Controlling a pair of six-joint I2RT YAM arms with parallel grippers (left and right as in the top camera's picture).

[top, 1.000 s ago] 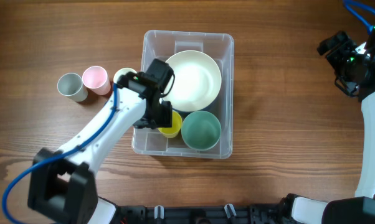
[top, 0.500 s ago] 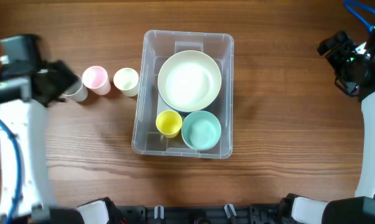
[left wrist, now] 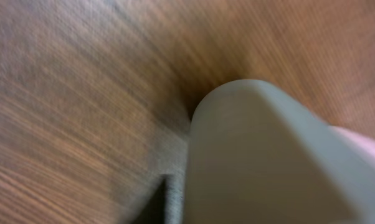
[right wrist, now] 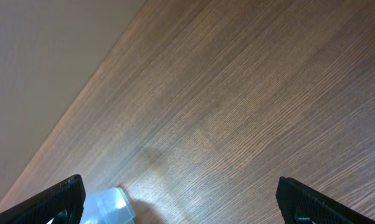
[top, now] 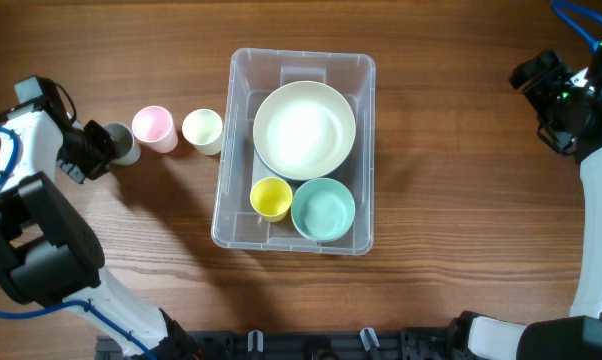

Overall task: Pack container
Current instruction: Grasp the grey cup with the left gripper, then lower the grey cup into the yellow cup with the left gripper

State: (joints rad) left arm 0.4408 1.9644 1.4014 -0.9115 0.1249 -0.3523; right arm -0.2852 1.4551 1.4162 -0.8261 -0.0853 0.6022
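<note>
The container (top: 361,75) is a clear bin in the middle of the table, and its corner (right wrist: 106,205) also shows in the right wrist view. It holds a large white bowl (top: 304,130), a teal bowl (top: 323,209) and a yellow cup (top: 272,198). To its left stand a cream cup (top: 202,130), a pink cup (top: 152,127) and a grey cup (top: 121,145). My left gripper (top: 89,152) is shut on the grey cup, which fills the blurred left wrist view (left wrist: 256,162). My right gripper (top: 556,100) stands open far right, holding nothing (right wrist: 181,205).
Bare wooden table (top: 461,220) lies between the container and the right arm. The pink cup (left wrist: 368,146) stands right beside the grey cup. The left arm's base (top: 41,250) sits at the lower left.
My left gripper left the yellow cup in the container, swung out to the far left and has closed on the grey cup. The right arm has not moved.
</note>
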